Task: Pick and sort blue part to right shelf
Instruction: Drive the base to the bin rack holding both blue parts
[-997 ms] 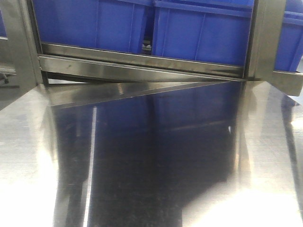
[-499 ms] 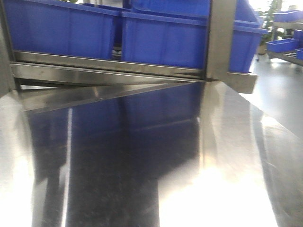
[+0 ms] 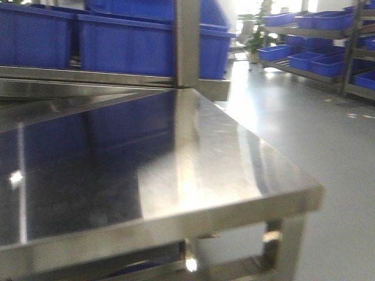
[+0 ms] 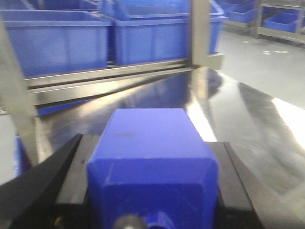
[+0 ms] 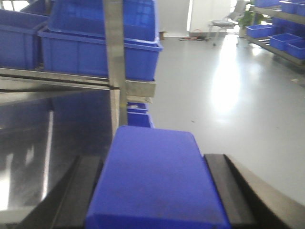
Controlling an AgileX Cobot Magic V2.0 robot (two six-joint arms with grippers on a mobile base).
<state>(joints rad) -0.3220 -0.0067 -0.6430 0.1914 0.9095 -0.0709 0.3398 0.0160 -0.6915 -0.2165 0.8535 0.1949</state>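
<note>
In the left wrist view a blue part [image 4: 152, 157], a blocky box shape, fills the gap between two black fingers [image 4: 71, 181], and my left gripper [image 4: 152, 191] is shut on it. The right wrist view shows a second blue part [image 5: 157, 181] held the same way, with my right gripper [image 5: 155, 195] shut on it between black fingers [image 5: 228, 191]. Neither gripper appears in the front view. A shelf [image 3: 316, 41] with blue bins stands far off to the right across the floor.
A steel table [image 3: 193, 170] lies in front, with its right corner and leg [image 3: 281, 246] in sight. Blue bins [image 3: 140, 44] sit on a rack behind a steel upright [image 3: 187, 41]. Open grey floor [image 3: 316, 129] stretches to the right.
The front view has swung to the right: the bins and upright slid left, and the table's right edge, the floor and the far shelves came into sight.
</note>
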